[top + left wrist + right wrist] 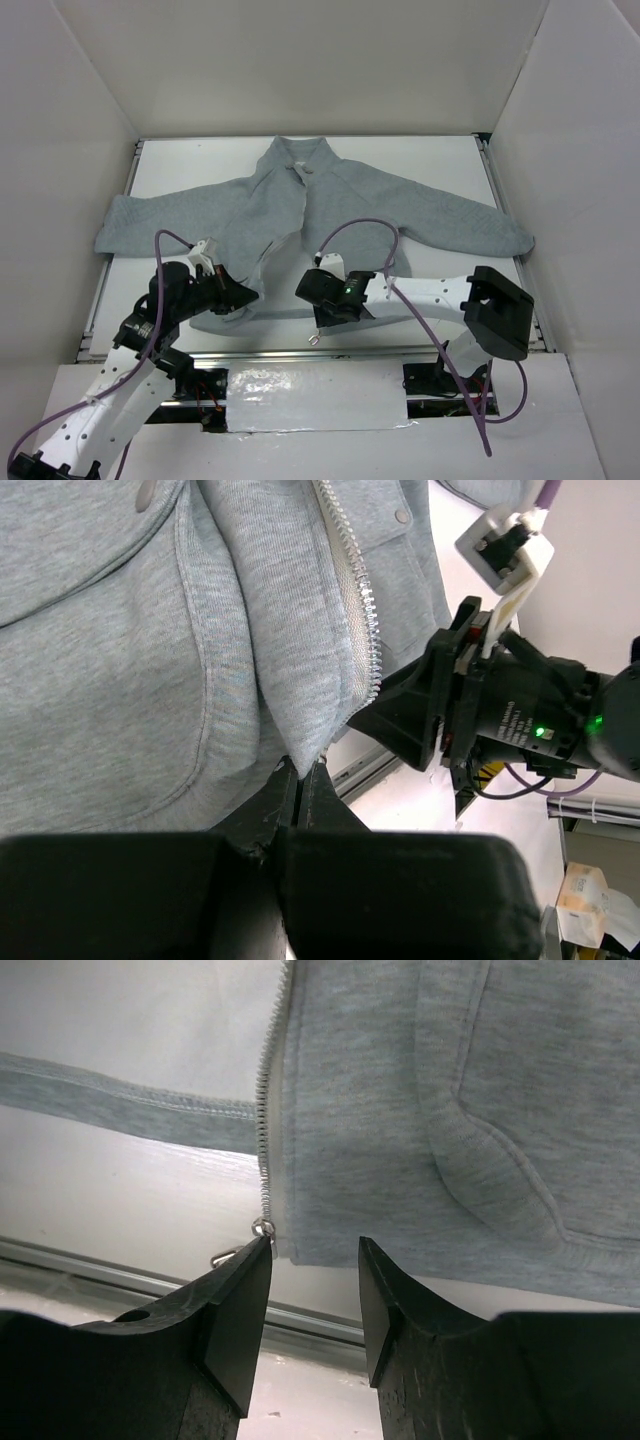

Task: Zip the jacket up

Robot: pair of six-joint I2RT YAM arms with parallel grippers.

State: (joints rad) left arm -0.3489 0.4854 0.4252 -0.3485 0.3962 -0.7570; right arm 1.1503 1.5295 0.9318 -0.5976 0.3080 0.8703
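Jacket [340, 200] lies collar-away, hem [480, 1265] nearest; left claw [300, 775] pinches its hem, right claw [315, 1250] half-open, gripping nothing.

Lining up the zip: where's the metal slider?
Right wrist view: the slider sits at the jacket hem, where the zipper teeth end, beside the right gripper.

Top cam: fixed, high, on near side of table [440, 160], looks down and fwd. Far off, so whole jacket [300, 210] fits in frame.
L wrist cam: sits behind left gripper [299, 780], v. close to cloth. Looks along own fingers twd zipper [355, 590], w/ right gripper [385, 705] opposite.
R wrist cam: low, close, faces past own fingers at hem corner [290, 1250].
All 3 share jacket's bottom zipper end by table's near edge.
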